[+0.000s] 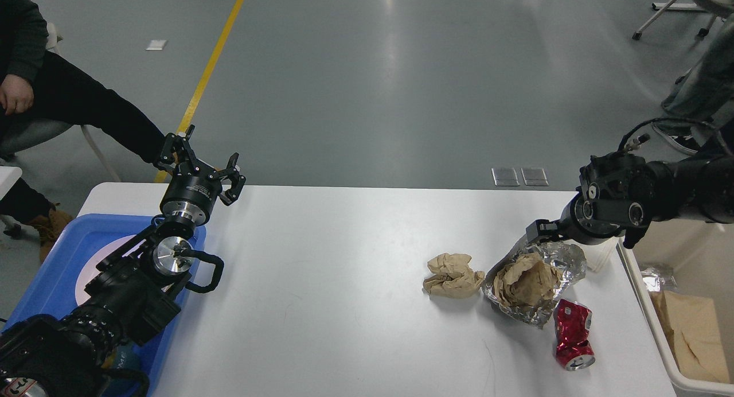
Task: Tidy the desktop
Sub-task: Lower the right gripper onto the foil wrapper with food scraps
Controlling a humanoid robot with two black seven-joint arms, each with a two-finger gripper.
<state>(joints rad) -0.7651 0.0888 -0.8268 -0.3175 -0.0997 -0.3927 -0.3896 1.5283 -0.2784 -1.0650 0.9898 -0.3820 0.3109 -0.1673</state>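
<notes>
Our right gripper (542,232) hangs right over the foil wad (539,282) on the desktop (332,294), crushed red can (572,334) just beside it.

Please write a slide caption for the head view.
Right gripper hovers at foil wrapper beside crushed red can on the desktop.

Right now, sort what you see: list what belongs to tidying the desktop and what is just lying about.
For the job: desktop, brown paper wad, foil wrapper with paper, crushed red can, white cup, beige bin, right gripper.

Lying about: blue tray, floor plates, seated person.
</notes>
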